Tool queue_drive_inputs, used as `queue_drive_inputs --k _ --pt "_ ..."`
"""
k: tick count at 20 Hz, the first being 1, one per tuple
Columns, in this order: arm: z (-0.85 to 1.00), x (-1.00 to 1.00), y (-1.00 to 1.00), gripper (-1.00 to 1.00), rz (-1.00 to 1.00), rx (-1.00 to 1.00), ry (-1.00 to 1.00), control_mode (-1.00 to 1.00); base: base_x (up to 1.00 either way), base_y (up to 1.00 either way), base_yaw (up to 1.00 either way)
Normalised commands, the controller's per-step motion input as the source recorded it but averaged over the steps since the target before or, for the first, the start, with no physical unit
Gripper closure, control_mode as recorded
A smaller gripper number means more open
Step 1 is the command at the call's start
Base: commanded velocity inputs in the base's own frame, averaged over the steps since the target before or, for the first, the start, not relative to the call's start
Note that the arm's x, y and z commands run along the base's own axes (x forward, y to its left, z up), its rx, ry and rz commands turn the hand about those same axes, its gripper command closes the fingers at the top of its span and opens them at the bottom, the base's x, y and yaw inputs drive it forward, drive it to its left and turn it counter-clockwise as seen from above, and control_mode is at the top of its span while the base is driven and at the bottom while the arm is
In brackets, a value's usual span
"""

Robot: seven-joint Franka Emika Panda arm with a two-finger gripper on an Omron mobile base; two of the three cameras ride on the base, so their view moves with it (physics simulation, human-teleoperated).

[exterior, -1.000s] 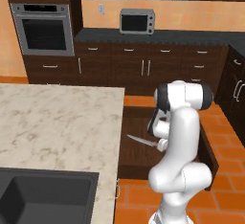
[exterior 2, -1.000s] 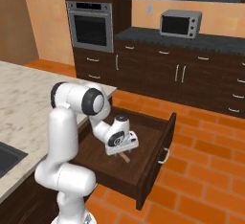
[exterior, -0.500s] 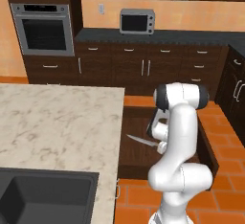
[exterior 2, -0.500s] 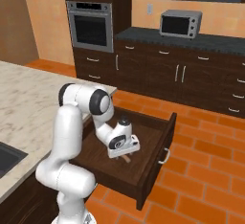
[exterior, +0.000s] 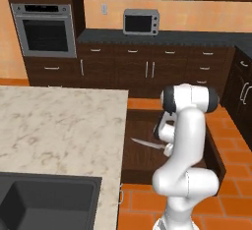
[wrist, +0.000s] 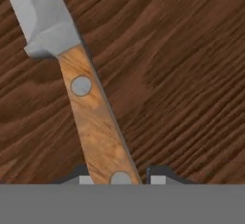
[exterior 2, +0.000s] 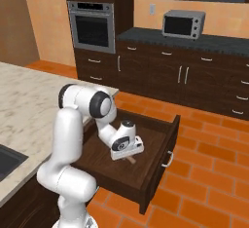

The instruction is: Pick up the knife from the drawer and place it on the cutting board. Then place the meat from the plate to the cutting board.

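The knife (wrist: 93, 117) lies flat on the floor of the open drawer (exterior 2: 151, 176), with its silver blade (exterior: 147, 143) pointing toward the island. My gripper (exterior 2: 127, 150) is down inside the drawer (exterior: 140, 126), right over the wooden handle. In the hand view the gripper (wrist: 118, 177) has one dark fingertip (wrist: 85, 177) against the handle's left side. The other fingertip (wrist: 157, 177) sits close on its right side, but the jaws are not yet shut on the handle. The cutting board, the meat and the plate are out of view.
The marble island counter (exterior: 59, 126) borders the drawer's left side, with a dark sink (exterior: 44, 199) at its near end. Orange tile floor (exterior 2: 209, 163) lies beyond the drawer front. Dark cabinets, a wall oven (exterior: 47, 32) and a microwave (exterior: 141, 22) line the back wall.
The hand has settled slightly lower over the knife handle inside the drawer. The knife has shifted slightly.
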Motion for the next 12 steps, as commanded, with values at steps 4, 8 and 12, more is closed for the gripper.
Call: queue_drive_inputs --k 4,8,12 --pt "0.98 -0.05 -0.39 1.00 -0.04 0.02 0.06 -1.00 0.00 0.00 0.00" --pt "1.00 -0.35 -0.36 1.00 -0.10 0.03 0.04 -1.00 0.00 0.00 0.00" --pt "1.00 -0.46 0.01 1.00 -0.07 0.00 0.00 -1.00 0.00 0.00 0.00"
